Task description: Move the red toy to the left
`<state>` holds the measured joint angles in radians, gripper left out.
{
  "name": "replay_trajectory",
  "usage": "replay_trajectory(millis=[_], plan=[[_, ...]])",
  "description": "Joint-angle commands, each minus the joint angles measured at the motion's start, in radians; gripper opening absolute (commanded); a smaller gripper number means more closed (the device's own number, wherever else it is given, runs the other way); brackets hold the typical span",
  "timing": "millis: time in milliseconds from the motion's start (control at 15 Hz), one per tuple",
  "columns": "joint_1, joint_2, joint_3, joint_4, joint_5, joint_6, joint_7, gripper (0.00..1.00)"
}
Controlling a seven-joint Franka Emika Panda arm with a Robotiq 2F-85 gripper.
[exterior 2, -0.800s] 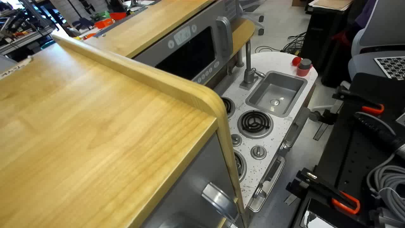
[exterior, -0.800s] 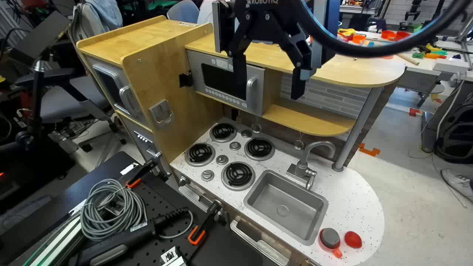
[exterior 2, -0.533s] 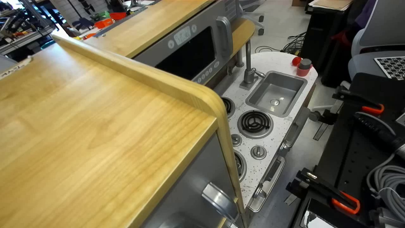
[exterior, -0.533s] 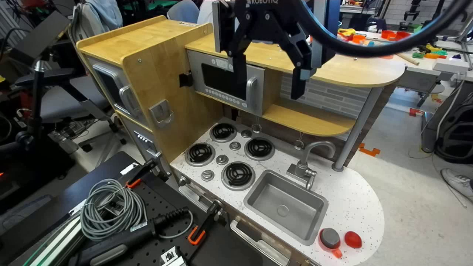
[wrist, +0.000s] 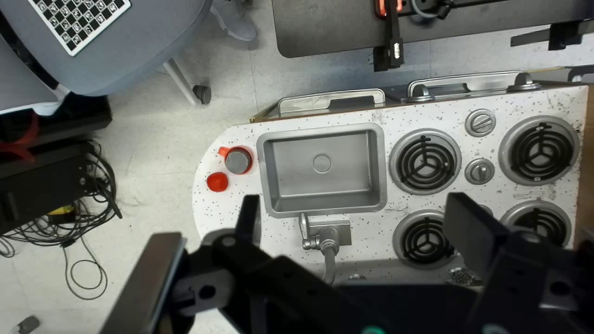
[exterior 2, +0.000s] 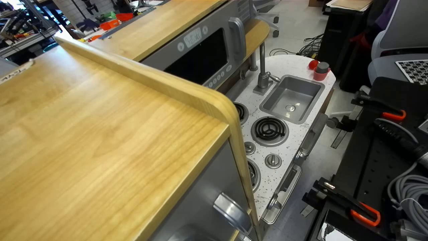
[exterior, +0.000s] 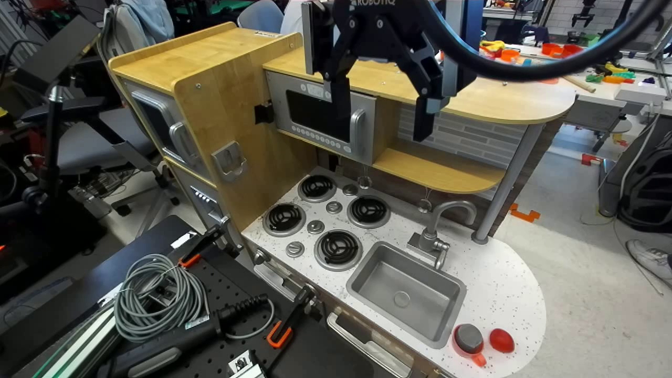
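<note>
A small round red toy (exterior: 501, 340) lies on the white counter near its rounded end. It also shows in an exterior view (exterior 2: 313, 64) and in the wrist view (wrist: 217, 182). Right beside it stands a red cup (exterior 2: 320, 76) with a grey object (exterior: 469, 337) in it; the cup shows in the wrist view (wrist: 248, 152). My gripper (exterior: 382, 126) is open and empty, high above the counter. In the wrist view my gripper (wrist: 353, 202) has its fingers wide apart over the faucet and burner area, away from the red toy.
A grey sink (exterior: 407, 294) lies beside the cup, with a faucet (exterior: 436, 231) behind it. Several black burners (exterior: 338, 249) are further along. A wooden shelf (exterior: 441, 168), a post (exterior: 512, 178) and a toy microwave (exterior: 320, 115) rise above the counter.
</note>
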<state>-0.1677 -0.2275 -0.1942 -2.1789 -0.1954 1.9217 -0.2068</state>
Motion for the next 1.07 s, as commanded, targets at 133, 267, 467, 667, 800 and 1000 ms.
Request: replay_trajectory(millis=[133,267,467,667,800,1000], plan=[[0.000,0.000,0.000,0.002,0.000,-0.002,0.000,1.00],[-0.002,0.008,0.002,-0.002,-0.005,0.014,0.023,1.00],[-0.011,0.075,-0.009,0.015,-0.018,0.062,0.027,1.00],[-0.033,0.186,-0.047,0.053,0.011,0.172,-0.004,1.00],[-0.060,0.274,-0.074,0.082,0.027,0.246,-0.017,1.00],[-0.122,0.433,-0.113,0.160,0.058,0.307,-0.010,1.00]])
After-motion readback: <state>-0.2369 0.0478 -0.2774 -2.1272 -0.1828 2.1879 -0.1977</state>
